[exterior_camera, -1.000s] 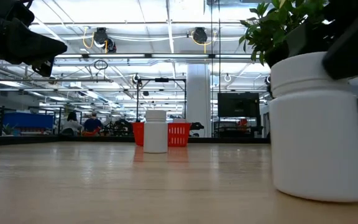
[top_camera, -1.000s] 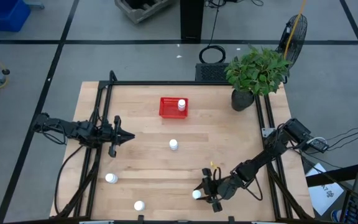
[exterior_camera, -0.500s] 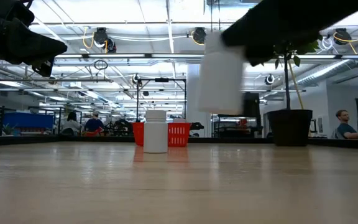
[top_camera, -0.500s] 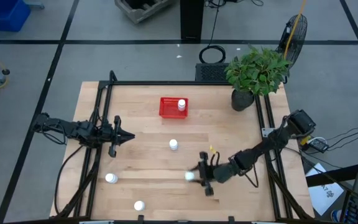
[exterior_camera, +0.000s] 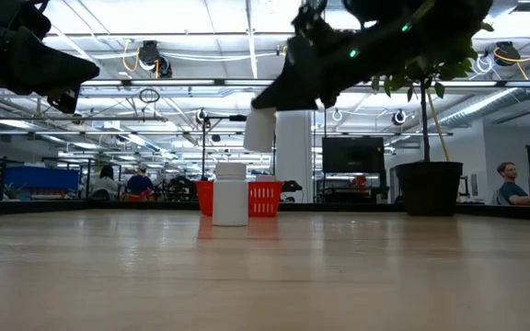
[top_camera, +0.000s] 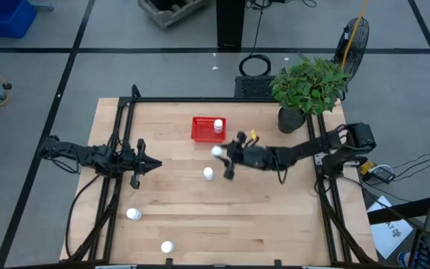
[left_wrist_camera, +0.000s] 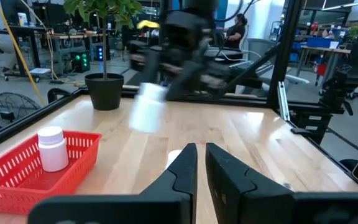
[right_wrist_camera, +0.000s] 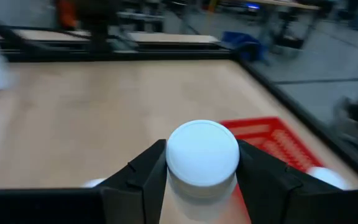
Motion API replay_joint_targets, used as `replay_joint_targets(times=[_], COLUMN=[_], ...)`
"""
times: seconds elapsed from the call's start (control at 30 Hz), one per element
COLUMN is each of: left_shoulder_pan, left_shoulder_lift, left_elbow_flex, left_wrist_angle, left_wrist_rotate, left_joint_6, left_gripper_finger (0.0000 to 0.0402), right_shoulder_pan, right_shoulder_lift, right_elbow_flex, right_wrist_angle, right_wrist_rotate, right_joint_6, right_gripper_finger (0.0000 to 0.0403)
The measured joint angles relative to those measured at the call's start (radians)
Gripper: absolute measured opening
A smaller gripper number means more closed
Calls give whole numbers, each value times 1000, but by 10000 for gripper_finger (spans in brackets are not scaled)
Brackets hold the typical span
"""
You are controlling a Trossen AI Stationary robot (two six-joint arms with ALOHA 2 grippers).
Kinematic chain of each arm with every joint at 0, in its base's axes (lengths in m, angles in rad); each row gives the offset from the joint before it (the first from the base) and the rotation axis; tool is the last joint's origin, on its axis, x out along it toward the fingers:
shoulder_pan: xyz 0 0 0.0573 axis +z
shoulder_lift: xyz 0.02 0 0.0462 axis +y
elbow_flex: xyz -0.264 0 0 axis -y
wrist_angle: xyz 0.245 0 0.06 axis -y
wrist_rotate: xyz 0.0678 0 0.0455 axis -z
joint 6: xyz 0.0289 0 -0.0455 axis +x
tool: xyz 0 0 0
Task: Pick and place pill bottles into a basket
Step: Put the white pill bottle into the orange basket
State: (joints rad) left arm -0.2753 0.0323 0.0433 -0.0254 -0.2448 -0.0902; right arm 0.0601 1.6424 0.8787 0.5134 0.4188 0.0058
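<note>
My right gripper (top_camera: 221, 155) is shut on a white pill bottle (top_camera: 216, 152), in the air just short of the red basket (top_camera: 202, 130). The held bottle also shows in the low view (exterior_camera: 259, 129) and in the left wrist view (left_wrist_camera: 148, 107). One bottle (top_camera: 218, 126) stands in the basket. Another (top_camera: 208, 173) stands on its base on the table below the gripper. Two more stand near the front left (top_camera: 133, 214) (top_camera: 167, 246). My left gripper (top_camera: 157, 164) waits shut at the table's left, above the wood. My right gripper pinches the bottle's body just under the cap (right_wrist_camera: 202, 186) between its two fingers (right_wrist_camera: 145, 174). The fingers come from the table's right, slanting down. The bottle hangs about upright, cap up (right_wrist_camera: 202, 152), lifted clear of the table.
A potted plant in a black pot (top_camera: 291, 119) stands at the far right corner. A black frame (top_camera: 200, 99) rims the table. The wood between the bottles is bare. People sit at desks in the room beyond the table.
My right gripper has carried the bottle from the table's near edge up and toward the far edge and left, to just beside the basket. The bottle has gone from standing on the wood to hanging clear of it. My left arm has kept still.
</note>
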Motion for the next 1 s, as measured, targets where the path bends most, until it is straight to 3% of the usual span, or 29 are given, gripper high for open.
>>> replay_joint_targets(times=[0.3, 0.53, 0.7, 1.0], left_shoulder_pan=[0, 0, 0, 0], left_shoulder_lift=[0, 0, 0, 0], left_elbow_flex=[0, 0, 0, 0], left_wrist_angle=[0, 0, 0, 4], left_wrist_rotate=[0, 0, 0, 0], left_joint_6=[0, 0, 0, 0], left_gripper_finger=[35, 35, 35, 35], right_shoulder_pan=[-171, -257, -290, -300], right_shoulder_lift=[0, 41, 71, 155], right_elbow_flex=[14, 133, 158, 157], right_wrist_angle=[1, -122, -190, -120], right_wrist_rotate=[-91, -187, -190, -232], right_joint_6=[-16, 20, 64, 87], right_gripper_finger=[158, 157, 161, 157])
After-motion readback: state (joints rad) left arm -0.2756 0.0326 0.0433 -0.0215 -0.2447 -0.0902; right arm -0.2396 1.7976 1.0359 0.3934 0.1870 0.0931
